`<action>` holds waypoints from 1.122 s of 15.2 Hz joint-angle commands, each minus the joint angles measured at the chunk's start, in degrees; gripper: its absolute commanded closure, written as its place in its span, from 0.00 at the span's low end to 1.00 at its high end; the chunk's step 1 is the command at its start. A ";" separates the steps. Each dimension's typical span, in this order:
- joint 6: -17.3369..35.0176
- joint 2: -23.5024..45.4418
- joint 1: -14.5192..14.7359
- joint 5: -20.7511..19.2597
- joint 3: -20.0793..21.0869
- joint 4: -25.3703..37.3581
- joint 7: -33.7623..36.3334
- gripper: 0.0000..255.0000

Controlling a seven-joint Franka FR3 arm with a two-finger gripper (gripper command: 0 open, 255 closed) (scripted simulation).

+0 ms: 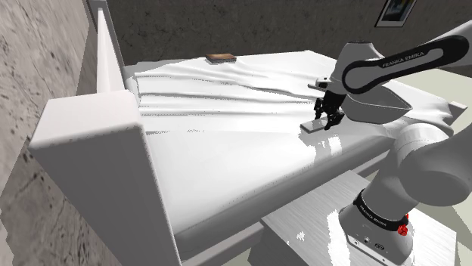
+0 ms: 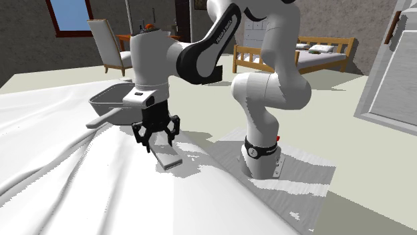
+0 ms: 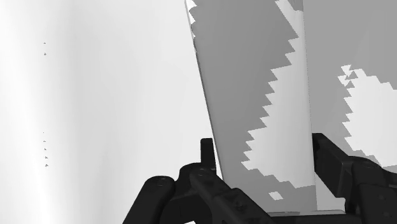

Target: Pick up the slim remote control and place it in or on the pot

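The remote (image 3: 254, 83) lies flat on the bed (image 1: 227, 143), near the edge by the stand. My tool (image 2: 156, 140) is down over one end of it. In the wrist view the fingers (image 3: 207, 156) sit against its two long edges, so I read it as pinched but not yet lifted.

My worry is the grip point. Held so near one end, the long free end could sag or swivel between the pads as I raise it, and edges this thin could slip out. The pot (image 2: 107, 107) stands just behind the tool with its handle away from me, so a careless swing could knock it.

The tool hides the gripped end of the remote. The arm covers part of the pot, and I cannot see inside it.
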 commanded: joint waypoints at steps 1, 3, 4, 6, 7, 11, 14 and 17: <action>-2.11 -1.35 -0.42 0.32 1.03 0.73 -0.07 1.00; -4.17 -2.63 -0.74 0.73 2.12 1.48 -0.07 1.00; -5.18 -3.23 -0.87 0.95 2.65 1.88 -0.08 1.00; -7.15 -4.35 -1.09 1.41 3.67 2.70 -0.11 1.00; -8.12 -4.86 -1.19 1.65 4.16 3.14 -0.13 1.00; -11.85 -6.68 -1.42 2.66 6.04 5.00 -0.24 1.00; -14.52 -7.79 -1.50 3.44 7.35 6.52 -0.35 1.00; -17.09 -8.70 -1.50 4.23 8.58 8.14 -0.47 1.00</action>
